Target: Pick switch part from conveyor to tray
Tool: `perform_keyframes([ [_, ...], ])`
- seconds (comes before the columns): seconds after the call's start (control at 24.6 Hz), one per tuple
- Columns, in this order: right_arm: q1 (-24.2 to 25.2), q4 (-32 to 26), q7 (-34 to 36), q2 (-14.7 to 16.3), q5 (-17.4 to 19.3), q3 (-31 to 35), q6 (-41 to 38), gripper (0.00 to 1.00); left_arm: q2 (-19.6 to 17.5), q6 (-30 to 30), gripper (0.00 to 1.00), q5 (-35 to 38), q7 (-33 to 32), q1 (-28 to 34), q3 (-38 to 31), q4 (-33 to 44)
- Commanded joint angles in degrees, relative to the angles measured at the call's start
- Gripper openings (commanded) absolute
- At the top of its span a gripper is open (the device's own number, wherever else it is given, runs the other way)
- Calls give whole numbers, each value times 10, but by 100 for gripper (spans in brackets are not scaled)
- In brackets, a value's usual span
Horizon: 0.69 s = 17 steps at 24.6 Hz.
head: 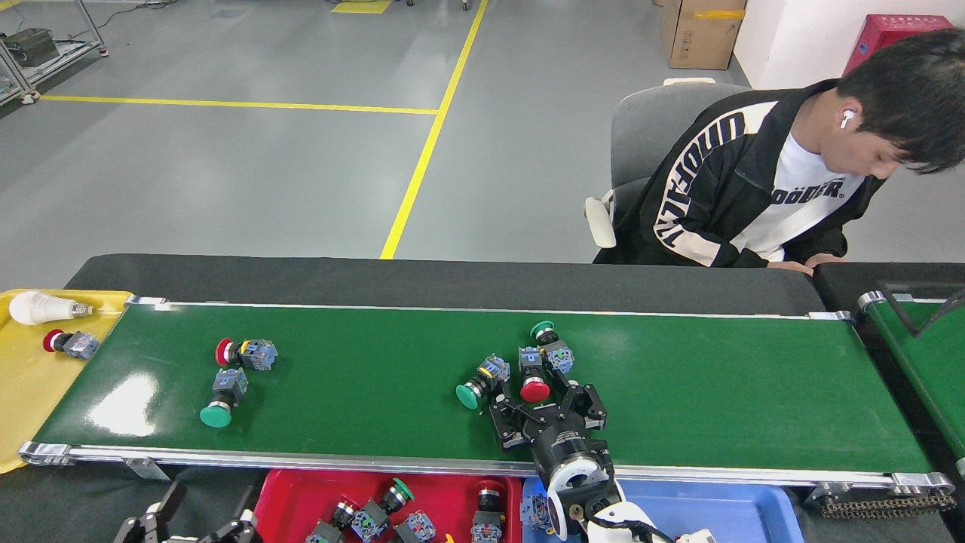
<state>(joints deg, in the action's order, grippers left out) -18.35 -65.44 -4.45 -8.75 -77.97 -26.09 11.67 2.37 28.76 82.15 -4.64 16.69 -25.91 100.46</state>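
The red-capped push-button switch part (534,386) lies on the glossy dark-green conveyor belt (716,392), between the spread fingers of the right gripper (544,411), not yet clamped; judged light, rigid, smooth-capped; grip the blocky grey body.

A red-capped switch part (534,377) lies mid-belt on the glossy dark-green conveyor (716,392), cap toward the near rail, clustered with two green-capped ones. Red tray (301,501) and blue tray (724,513) sit below the near rail.

seated person (761,196), cardboard box (701,32), light bulb (45,307)
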Motion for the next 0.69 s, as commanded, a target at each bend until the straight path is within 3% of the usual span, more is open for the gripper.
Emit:
perform_keyframes([
  [0.0,-14,-5,9,-1,-1,-1,-15,20,-5,-21,100,6,1,-26,2,-4],
  [0.16,-16,-17,9,7,-1,-1,-29,18,-38,-66,100,76,5,-141,6,-132],
  [0.28,-6,-43,9,12,-1,1,-67,17,-58,-81,100,85,14,-208,6,-208],
  [0.45,40,-131,8,38,4,4,-124,17,-107,-109,100,87,30,-257,17,-298],
  [0.53,81,-198,7,72,48,5,-198,18,-128,-116,99,88,38,-286,39,-350],
  [0.65,133,-261,8,90,69,3,-279,19,-166,-124,83,87,39,-315,68,-413],
])
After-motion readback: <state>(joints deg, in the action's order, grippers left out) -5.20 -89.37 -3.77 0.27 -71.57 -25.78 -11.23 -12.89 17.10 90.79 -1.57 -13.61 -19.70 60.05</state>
